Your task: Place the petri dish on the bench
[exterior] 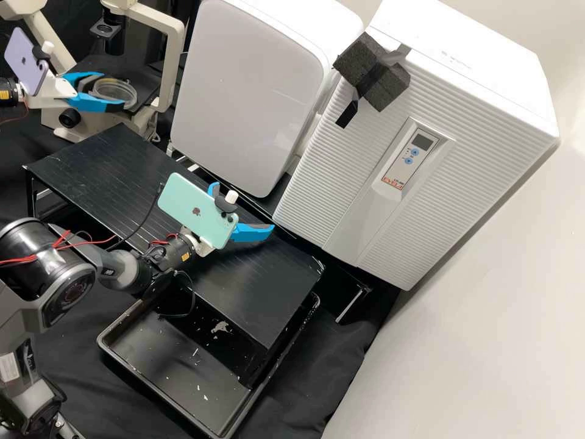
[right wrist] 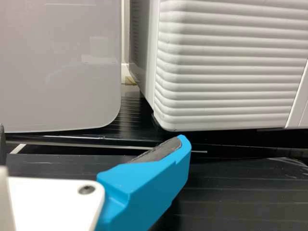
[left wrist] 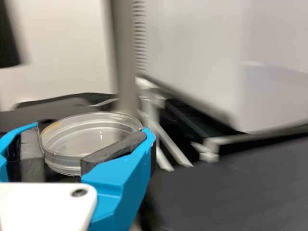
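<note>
"One black tray (exterior: 173, 378), nearest the high view, pale flecks on its floor, partly beneath the raised bench (exterior: 122, 164). What stands next?"

"The bench itself: black, slatted. Above it, one right tool (exterior: 244, 208), released, its two blue fingers spread wide; a mint-green phone (exterior: 192, 207) mounted behind them."

"And the petri dish (left wrist: 103, 137)?"

"One item, clear, round, shallow. Location: in the grasp of the left tool (exterior: 114, 91), between the dark pads of its blue fingers, beyond the bench's far end and apart from it. One lilac phone (exterior: 25, 61) mounted on that arm."

"Beside the dish?"

"One cream microscope (exterior: 177, 55); whether the dish touches it, I cannot tell."

"Remaining, past the bench?"

"Two white cabinets: one smooth-fronted (exterior: 250, 85), one ribbed (exterior: 332, 195), with a small control panel (exterior: 405, 155) and a dark block (exterior: 387, 79) at its upper edge."
</note>
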